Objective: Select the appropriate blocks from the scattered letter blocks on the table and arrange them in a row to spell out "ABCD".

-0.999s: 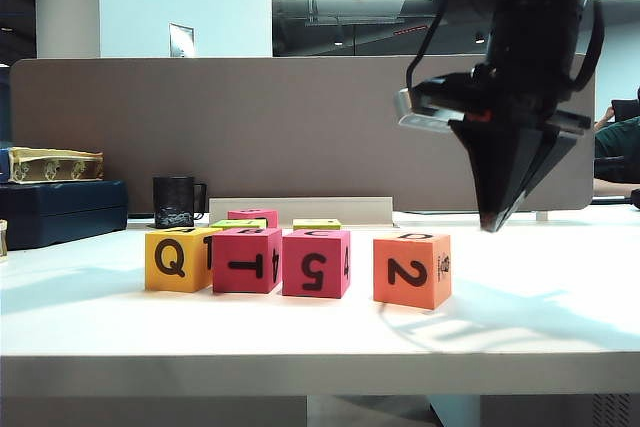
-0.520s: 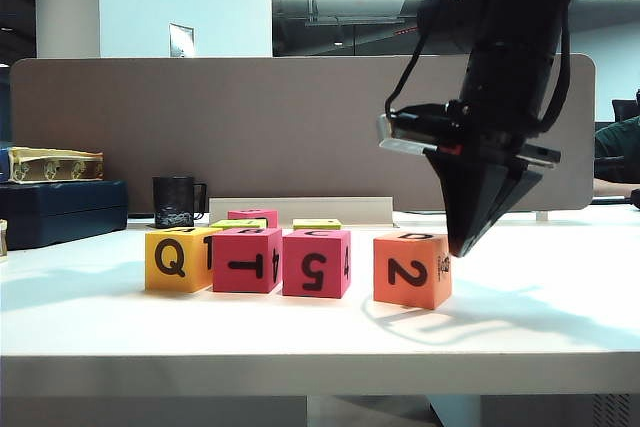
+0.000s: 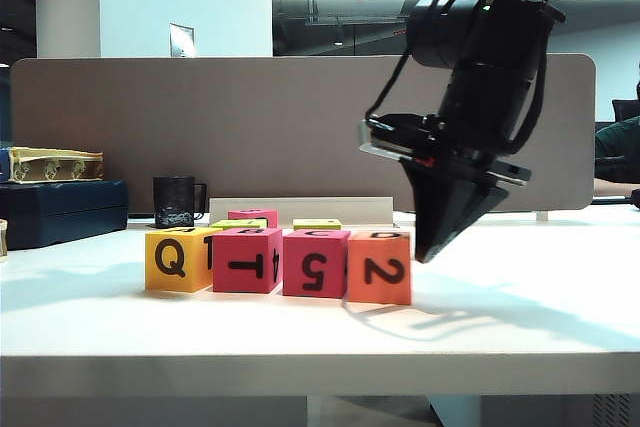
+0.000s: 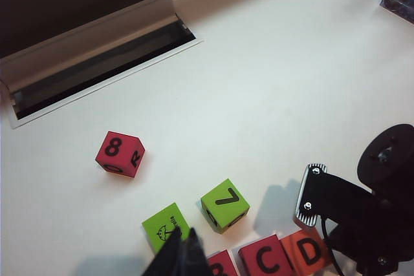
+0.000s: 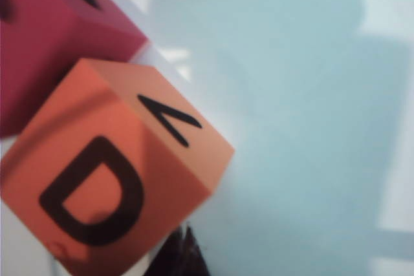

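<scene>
Salmon-orange block (image 3: 379, 268) touches the right hand (image 3: 425, 250), fingers together.

In the exterior view, the row at lower centre reads: Q on the front of the yellow-orange cube (image 3: 179, 260), a sideways T on the first magenta cube (image 3: 246, 261), 5 on the second magenta cube (image 3: 315, 264), and 2 on the salmon-orange cube (image 3: 379, 269).

In the left wrist view, the lone magenta cube (image 4: 120, 154) at left centre shows 8 and R. A lime-green cube (image 4: 224, 205) shows 7. At the bottom edge, tops read C and D.
</scene>
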